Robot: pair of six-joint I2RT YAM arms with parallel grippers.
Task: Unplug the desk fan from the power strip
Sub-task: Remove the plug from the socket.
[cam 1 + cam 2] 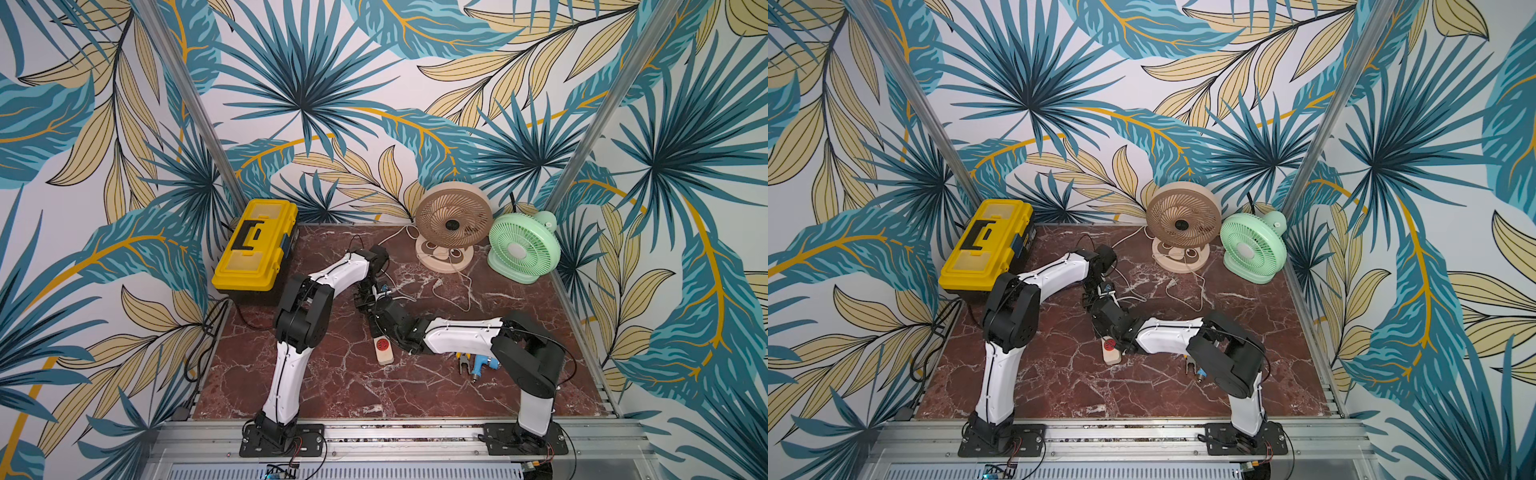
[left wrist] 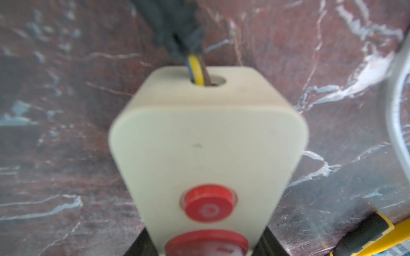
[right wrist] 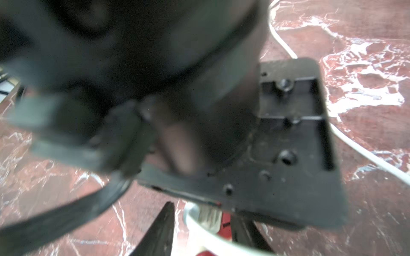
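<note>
Palm-leaf wallpaper closes in a red-brown marbled counter. Mid-counter, between my two arms, lies the power strip: a cream bar, round red sockets along it, a red button near the end where yellow, blue and brown wires enter from a black cord. My left pincer is clenched across it. My right pincer straddles a white plug; whether it grips, I cannot tell.
</note>
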